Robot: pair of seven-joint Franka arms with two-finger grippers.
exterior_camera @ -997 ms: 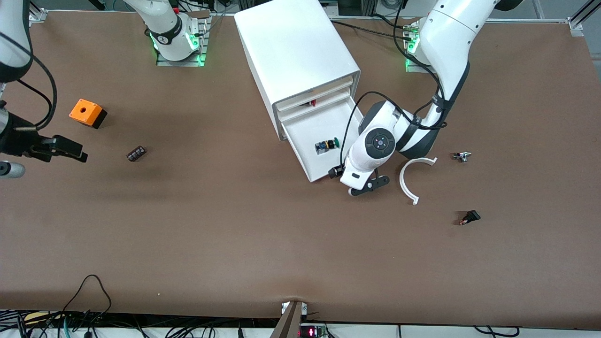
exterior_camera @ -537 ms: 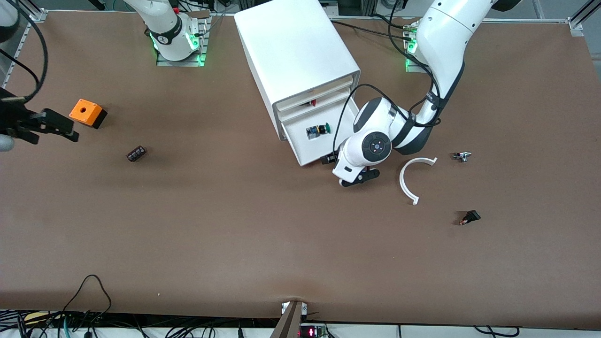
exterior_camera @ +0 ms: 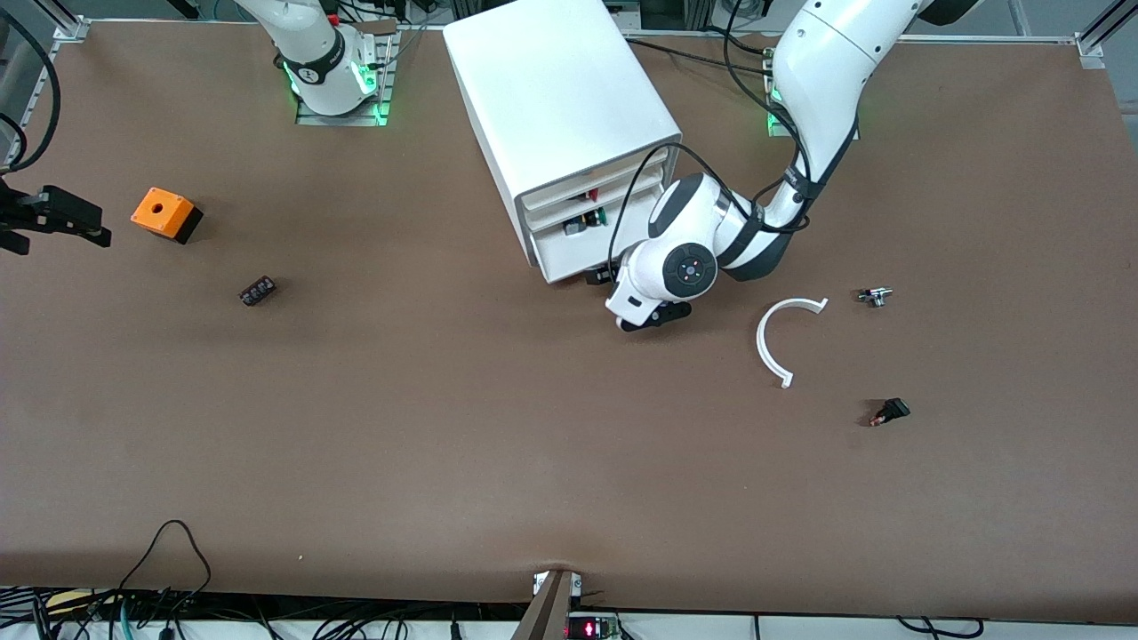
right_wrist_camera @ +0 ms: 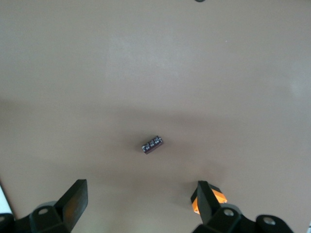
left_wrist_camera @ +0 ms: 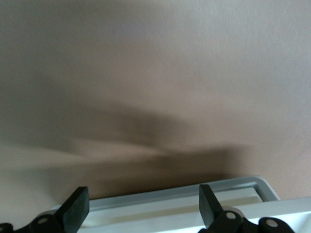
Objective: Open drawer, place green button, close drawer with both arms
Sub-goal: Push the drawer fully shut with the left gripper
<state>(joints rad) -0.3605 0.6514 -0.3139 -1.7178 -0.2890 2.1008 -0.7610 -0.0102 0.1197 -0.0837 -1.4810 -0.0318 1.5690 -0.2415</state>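
Observation:
The white cabinet (exterior_camera: 560,107) stands at the middle of the table's robot side. Its lowest drawer (exterior_camera: 569,253) stands a short way out. The green-capped button (exterior_camera: 587,220) lies in the drawer, close under the drawer above. My left gripper (exterior_camera: 627,298) is open and empty, low against the drawer's front edge. In the left wrist view the gripper (left_wrist_camera: 143,204) has the drawer's white rim (left_wrist_camera: 184,196) between its spread fingers. My right gripper (exterior_camera: 89,227) is open and empty, up over the right arm's end of the table; its wrist view also shows it (right_wrist_camera: 141,201).
An orange box with a hole (exterior_camera: 163,213) and a small dark block (exterior_camera: 258,291) lie toward the right arm's end; both show in the right wrist view (right_wrist_camera: 216,196) (right_wrist_camera: 152,144). A white curved strip (exterior_camera: 778,342), a small metal part (exterior_camera: 874,296) and a small black part (exterior_camera: 889,412) lie toward the left arm's end.
My left gripper has pushed the drawer most of the way into the cabinet, and the button rode in with it. My right gripper has drawn away toward the table's end.

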